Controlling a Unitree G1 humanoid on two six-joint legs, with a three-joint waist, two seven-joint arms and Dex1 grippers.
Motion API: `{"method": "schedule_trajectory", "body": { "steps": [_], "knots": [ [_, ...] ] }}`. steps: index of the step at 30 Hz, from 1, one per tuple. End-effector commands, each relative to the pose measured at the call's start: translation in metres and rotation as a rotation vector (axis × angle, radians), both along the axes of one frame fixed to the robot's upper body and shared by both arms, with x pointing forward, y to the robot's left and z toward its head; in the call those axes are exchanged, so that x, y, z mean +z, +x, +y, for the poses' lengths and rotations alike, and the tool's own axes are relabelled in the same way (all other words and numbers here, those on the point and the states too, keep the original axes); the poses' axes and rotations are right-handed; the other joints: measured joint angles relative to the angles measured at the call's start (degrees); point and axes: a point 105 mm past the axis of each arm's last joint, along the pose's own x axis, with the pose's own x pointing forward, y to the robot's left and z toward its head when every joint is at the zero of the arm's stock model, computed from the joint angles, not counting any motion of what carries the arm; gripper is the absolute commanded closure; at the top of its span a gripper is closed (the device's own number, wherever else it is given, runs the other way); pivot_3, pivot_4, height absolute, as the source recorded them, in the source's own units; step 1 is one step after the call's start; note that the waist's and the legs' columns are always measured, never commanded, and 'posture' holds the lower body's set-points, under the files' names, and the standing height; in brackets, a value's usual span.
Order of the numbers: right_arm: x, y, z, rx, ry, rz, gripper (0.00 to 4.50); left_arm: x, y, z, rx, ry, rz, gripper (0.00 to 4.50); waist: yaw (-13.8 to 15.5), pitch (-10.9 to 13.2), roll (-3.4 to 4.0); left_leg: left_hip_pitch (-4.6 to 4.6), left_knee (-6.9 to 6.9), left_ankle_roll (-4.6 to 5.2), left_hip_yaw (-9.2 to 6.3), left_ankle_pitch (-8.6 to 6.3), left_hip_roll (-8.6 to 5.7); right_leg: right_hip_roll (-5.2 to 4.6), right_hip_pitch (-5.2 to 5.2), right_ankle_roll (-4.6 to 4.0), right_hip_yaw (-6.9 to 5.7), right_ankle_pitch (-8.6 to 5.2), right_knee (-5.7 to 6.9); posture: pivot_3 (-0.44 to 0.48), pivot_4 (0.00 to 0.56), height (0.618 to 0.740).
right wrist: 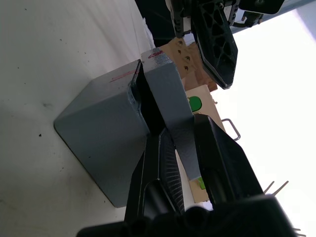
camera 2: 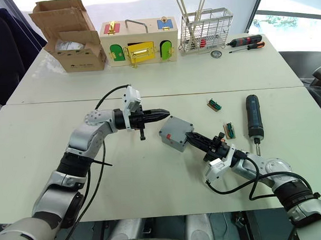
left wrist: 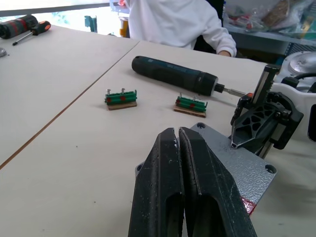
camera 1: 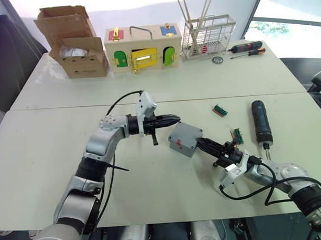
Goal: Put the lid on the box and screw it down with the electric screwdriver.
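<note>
two black-fingered claws meet at the small deep square grey plastic box (camera 1: pixel 185 139), which sits near the middle of the pale tabletop (camera 1: pixel 56 155) with its red mark facing the robot. the right claw (camera 1: pixel 204 143) reaches in from the robot's right and is clenched on the edge of the box's lid — the right wrist view shows one finger (right wrist: pixel 160 163) in the gap between box and lid and the other on the lid's top, with the grey lid pinched between them. the box sits flat on the tabletop. the left claw (camera 1: pixel 173 119) hangs just beside the box's far-left corner, its two fingers pressed together and grasping nothing; in the left wrist view the fingers (left wrist: pixel 163 192) point over the box's speckled grey lid, where corner screw holes show.

the thick black cylindrical electric screwdriver (camera 1: pixel 261 122) lies flat on the tabletop to the robot's right of the box, well apart from it, its thin metal bit pointing toward the robot. two small green terminal blocks on brown bases lie between box and screwdriver — one (camera 1: pixel 220 110) farther back, the other (camera 1: pixel 237 136) just beside the right claw's wrist.

along the far edge of the tabletop stand an open brown cardboard box (camera 1: pixel 71 41), a wooden box with coloured doors (camera 1: pixel 142 48), a white wire rack (camera 1: pixel 206 37) and two slim red-and-black hand screwdrivers (camera 1: pixel 247 48). a person in a white top (left wrist: pixel 170 22) shows beyond the tabletop in the left wrist view.
</note>
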Motion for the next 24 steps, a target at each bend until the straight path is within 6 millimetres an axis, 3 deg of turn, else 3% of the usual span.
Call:
{"method": "schedule_trajectory", "body": {
  "steps": [1, 9, 17, 24],
  "knots": [
    [0.003, -0.001, -0.005, -0.015, -0.005, -0.003, 4.40, 0.001, -0.008, -0.008, -0.035, 0.007, -0.032, 4.43, 0.0, 0.0, 0.00, 0.00, 0.00, 0.00, 0.00, 0.00, 0.00, 0.00, 0.00, 0.00, 0.00, 0.00, 0.00, 0.000, 0.150, 0.734],
    [-0.003, -0.004, -0.004, -0.020, -0.010, 0.019, 4.40, -0.008, -0.013, -0.015, -0.065, 0.036, -0.025, 4.43, 0.0, 0.0, 0.00, 0.00, 0.00, 0.00, 0.00, 0.00, 0.00, 0.00, 0.01, 0.00, 0.00, 0.00, 0.00, 0.000, 0.150, 0.734],
    [-0.009, -0.005, -0.004, -0.017, -0.021, 0.040, 4.40, -0.037, -0.017, -0.016, -0.080, 0.157, -0.019, 4.43, 0.1, -0.1, 0.00, 0.01, 0.01, 0.00, -0.01, 0.00, 0.00, 0.00, 0.04, 0.00, -0.01, 0.00, 0.00, 0.000, 0.150, 0.734],
    [-0.003, -0.007, -0.009, -0.033, -0.022, 0.019, 1.07, -0.054, -0.018, -0.015, -0.070, 0.207, -0.001, 4.50, 0.1, -0.5, 0.00, 0.34, -0.06, 0.02, 0.00, -0.01, 0.01, 0.01, 0.37, 0.00, 0.00, 0.00, -0.06, 0.000, 0.150, 0.734]
  ]
}}
